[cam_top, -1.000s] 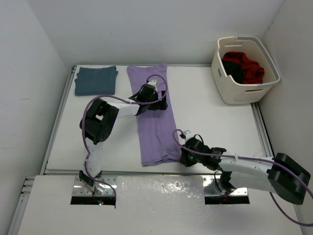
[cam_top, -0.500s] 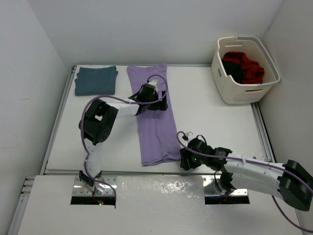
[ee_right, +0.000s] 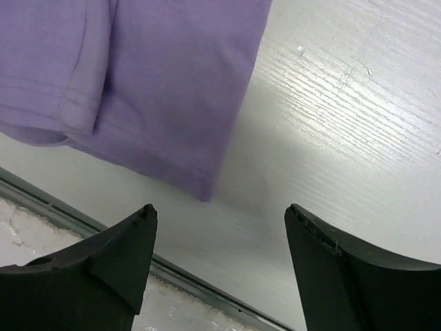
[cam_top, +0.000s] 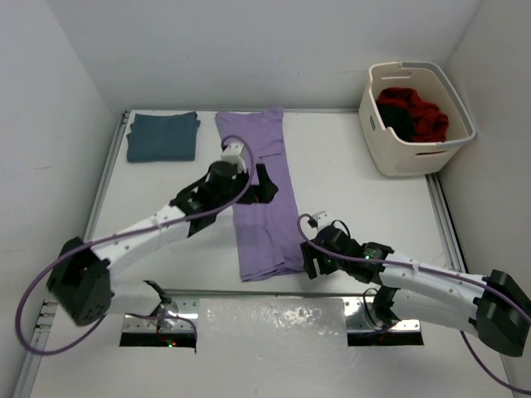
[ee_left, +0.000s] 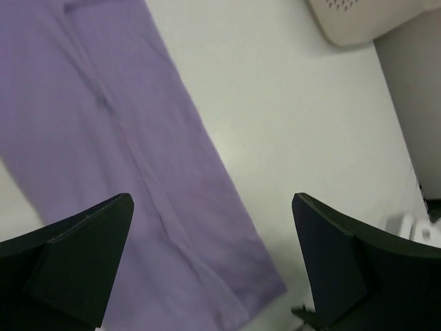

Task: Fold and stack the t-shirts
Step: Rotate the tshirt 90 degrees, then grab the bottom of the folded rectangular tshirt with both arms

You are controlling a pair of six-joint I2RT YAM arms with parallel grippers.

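Letting go of the lavender shirt (cam_top: pixel 264 232), my right gripper (cam_top: pixel 313 263) now hangs spread above its near right corner; my left gripper (cam_top: pixel 264 184), wide and empty, now hovers higher over the shirt's middle.

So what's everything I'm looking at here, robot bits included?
table: one, white, under everything.
laundry basket: one, cream, at the table's far right corner.
lavender t-shirt: one, lavender purple, folded into a long strip down the table's middle.
teal-blue t-shirt: one, teal-blue, folded, far left corner.
red t-shirt: one, red, bunched in the basket.
black t-shirt: one, black, in the basket beside the red one.
left arm, right arm: two, white and black, purple cables, near edge.
left gripper: one, black, open over the lavender t-shirt, holding nothing.
right gripper: one, black, open at that shirt's near right corner, holding nothing.
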